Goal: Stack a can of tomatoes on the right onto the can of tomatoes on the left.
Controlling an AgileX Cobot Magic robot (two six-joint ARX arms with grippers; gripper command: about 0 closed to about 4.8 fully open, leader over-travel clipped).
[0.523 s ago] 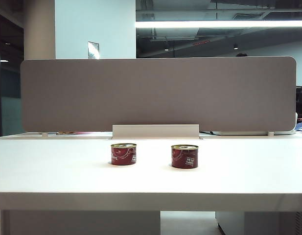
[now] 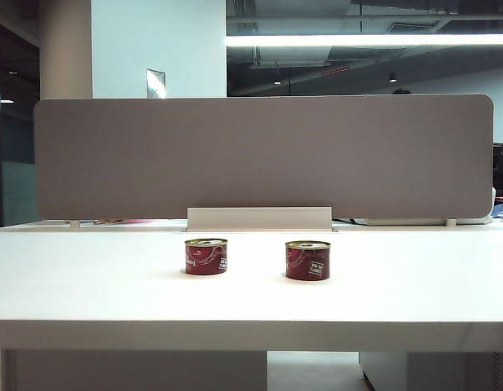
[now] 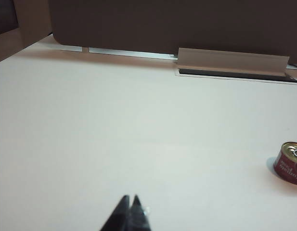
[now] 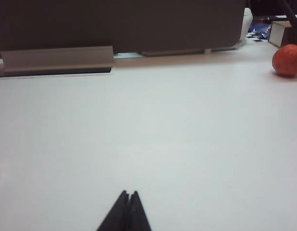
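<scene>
On the white table (image 2: 88, 285) two red tomato cans stood upright and well apart — the left can (image 2: 205, 256) at nine o'clock of the right can (image 2: 307, 260). Neither arm showed in the exterior view. Each wrist view showed its pincer, the left gripper (image 3: 130, 198) and the right gripper (image 4: 129, 193), closed, empty, hovering over bare tabletop. The right one would probably need to open, straddle the right can squarely, then lift straight. Behind stood a grey partition (image 2: 259, 155) — beyond it, a dim office; an orange ball (image 4: 287, 59) lay far off.

Left gripper (image 3: 130, 198): two black tapered fingers, pointed tips, matte finish; small shiny screw-like spot beside one tip. Right gripper (image 4: 128, 194): same black wedge-shaped fingers, no markings or cables visible.
</scene>
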